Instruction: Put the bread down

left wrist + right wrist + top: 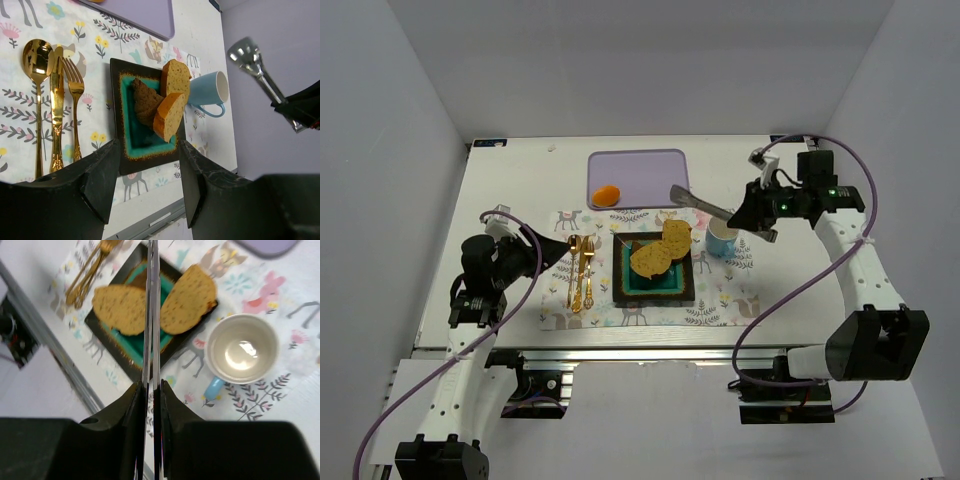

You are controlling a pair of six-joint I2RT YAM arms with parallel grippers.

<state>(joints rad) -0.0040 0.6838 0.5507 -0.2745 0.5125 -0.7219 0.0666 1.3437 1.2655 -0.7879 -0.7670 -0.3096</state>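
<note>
Two golden-tan bread slices [650, 258] [676, 236] lean on a black plate with a teal middle [620, 290]. In the left wrist view a dark brown roll [145, 100] lies on the plate [116, 115] beside the slices [169, 116]. My right gripper [760, 215] [151, 385] is shut on metal tongs [705, 207] [151, 315], whose arms are pressed together and hang above the two slices [187, 300]. My left gripper [545, 255] [147, 150] stands open and empty to the left of the plate, near the cutlery.
A blue cup [722, 238] [243, 349] stands just right of the plate. Gold cutlery [580, 270] lies on the patterned placemat [720, 300] to its left. A purple tray [650, 165] with a small orange fruit [607, 194] sits behind.
</note>
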